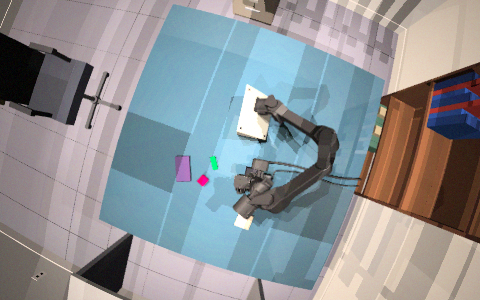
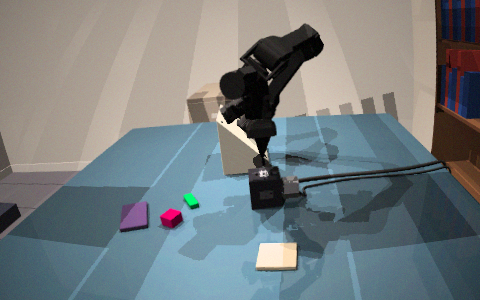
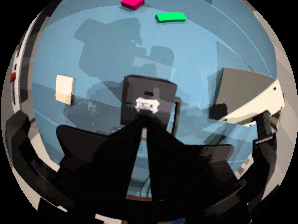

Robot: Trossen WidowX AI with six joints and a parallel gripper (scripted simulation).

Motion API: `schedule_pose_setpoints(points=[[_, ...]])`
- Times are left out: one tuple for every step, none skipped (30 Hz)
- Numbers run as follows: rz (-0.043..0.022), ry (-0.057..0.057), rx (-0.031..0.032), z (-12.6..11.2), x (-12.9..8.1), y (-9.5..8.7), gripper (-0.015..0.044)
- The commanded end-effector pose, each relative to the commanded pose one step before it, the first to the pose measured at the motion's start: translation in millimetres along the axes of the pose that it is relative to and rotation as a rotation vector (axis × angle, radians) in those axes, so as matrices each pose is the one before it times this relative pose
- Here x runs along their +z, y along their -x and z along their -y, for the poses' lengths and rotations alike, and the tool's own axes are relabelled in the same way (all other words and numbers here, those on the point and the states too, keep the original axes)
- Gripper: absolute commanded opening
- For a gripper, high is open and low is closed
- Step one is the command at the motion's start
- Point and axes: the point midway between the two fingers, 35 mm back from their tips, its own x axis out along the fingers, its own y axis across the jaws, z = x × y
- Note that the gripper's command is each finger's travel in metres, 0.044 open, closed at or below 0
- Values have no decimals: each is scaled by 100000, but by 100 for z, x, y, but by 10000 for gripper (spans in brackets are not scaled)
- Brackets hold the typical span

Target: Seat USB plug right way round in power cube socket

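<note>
Exterior view: my pincer (image 2: 260, 159) pinches the USB plug (image 2: 262, 172) atop the power cube (image 2: 266, 189); a crooked pull could drag that cube across the desk (image 2: 350, 260)

Top cam looks straight down from high over the whole blue surface (image 1: 150, 100), exterior cam sits low off one edge facing across it toward the wall, wrist fisheye looks down close; all share the black cube (image 2: 266, 188).
</note>
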Motion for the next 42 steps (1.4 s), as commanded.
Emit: schedule_pose_setpoints(points=[[406, 499, -207, -2, 48, 320, 0], [2, -1, -1, 0, 1, 67, 0], [2, -1, -1, 0, 1, 67, 0], [2, -1, -1, 0, 1, 67, 0], [2, -1, -1, 0, 1, 67, 0], [2, -1, -1, 0, 1, 67, 0], [2, -1, -1, 0, 1, 67, 0], [2, -1, -1, 0, 1, 67, 0], [2, -1, -1, 0, 1, 67, 0], [2, -1, -1, 0, 1, 67, 0], [2, -1, -1, 0, 1, 67, 0], [-89, -111, 47, 0, -11, -55, 0], [-71, 516, 39, -1, -9, -45, 0], [-47, 866, 26, 0, -6, -30, 0], [-43, 1399, 25, 0, -5, -28, 0], [-30, 1512, 18, 0, -4, -19, 0], [-24, 1756, 14, 0, -3, -15, 0], [-19, 2052, 13, 0, -2, -13, 0], [-16, 2349, 11, 0, -2, -11, 0], [-13, 2610, 9, 0, -2, -9, 0], [-10, 2794, 8, 0, -1, -7, 0], [-7, 2863, 6, 0, -1, -5, 0], [-5, 2848, 5, 0, -1, -4, 0], [-4, 2795, 3, 0, -1, -3, 0], [-2, 2736, 3, 0, 0, -2, 0], [-2, 2683, 2, 0, 0, -1, 0], [-1, 2641, 1, 0, 0, -1, 0], [-1, 2613, 1, 0, 0, -1, 0], [0, 2597, 1, 0, 0, 0, 0], [0, 2592, 1, 0, 0, 0, 0], [0, 2594, 0, 0, 0, 0, 0], [0, 2600, 0, 0, 0, 0, 0], [0, 2608, 0, 0, 0, 0, 0], [0, 2614, 0, 0, 0, 0, 0], [0, 2619, 0, 0, 0, 0, 0], [0, 2622, 0, 0, 0, 0, 0], [0, 2623, 0, 0, 0, 0, 0], [0, 2622, 0, 0, 0, 0, 0], [0, 2621, 0, 0, 0, 0, 0], [0, 2620, 0, 0, 0, 0, 0], [0, 2619, 0, 0, 0, 0, 0], [0, 2618, 0, 0, 0, 0, 0]])
